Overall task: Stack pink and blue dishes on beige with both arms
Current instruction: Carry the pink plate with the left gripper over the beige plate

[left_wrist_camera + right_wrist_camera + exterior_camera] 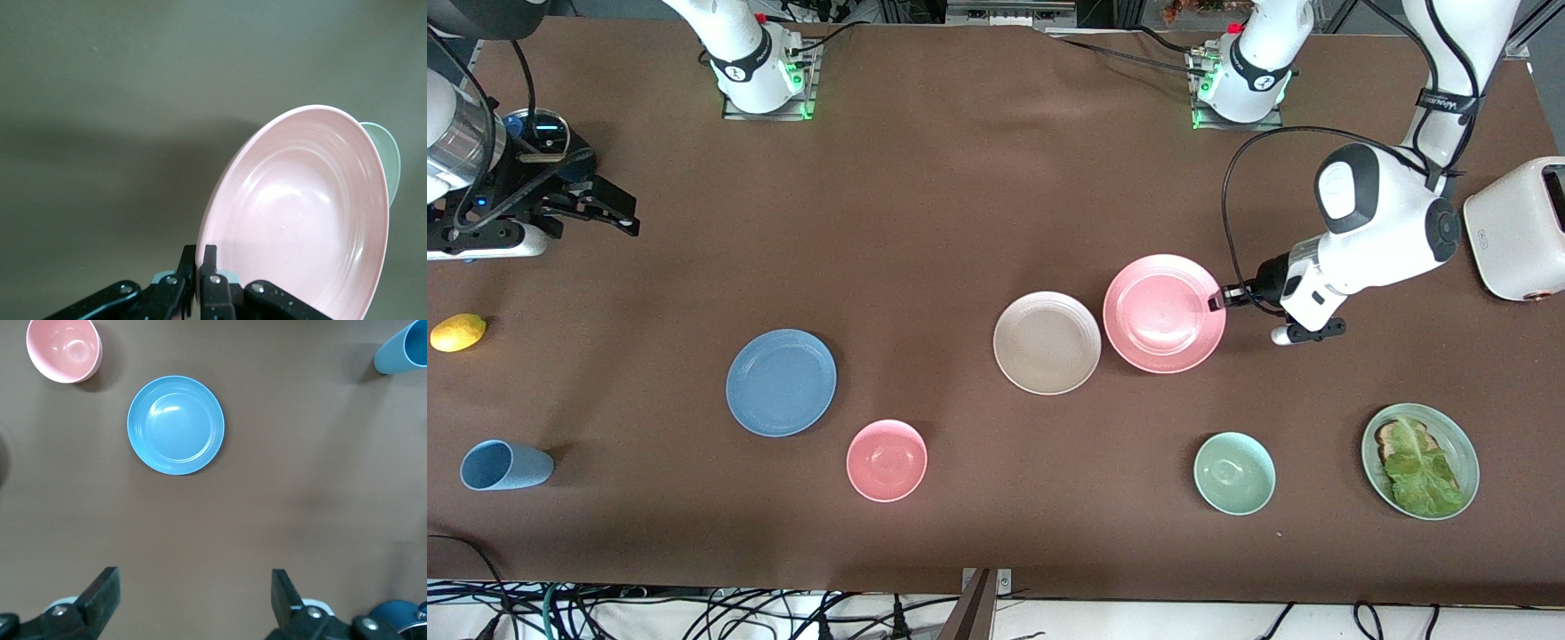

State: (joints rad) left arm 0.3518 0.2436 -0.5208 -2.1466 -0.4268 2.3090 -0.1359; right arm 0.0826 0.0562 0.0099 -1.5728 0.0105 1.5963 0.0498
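Note:
My left gripper (1216, 300) (200, 259) is shut on the rim of the pale pink plate (1163, 313) (300, 220). The plate looks tilted and lifted off the table. It hangs right beside the beige plate (1047, 342), toward the left arm's end. The beige plate lies flat with nothing on it. Toward the right arm's end, the blue plate (781, 382) (176, 425) lies flat on the table. My right gripper (627, 213) (193, 587) hangs open and holds nothing, over the table at the right arm's end, away from the blue plate.
A pink bowl (887, 460) (65, 349) and a pale green bowl (1234, 473) stand nearer the front camera. A blue cup (505, 465) (403, 350) stands upright, and a lemon (458, 332) sits at the right arm's end. At the left arm's end are a green plate with lettuce (1420, 460) and a white toaster (1516, 227).

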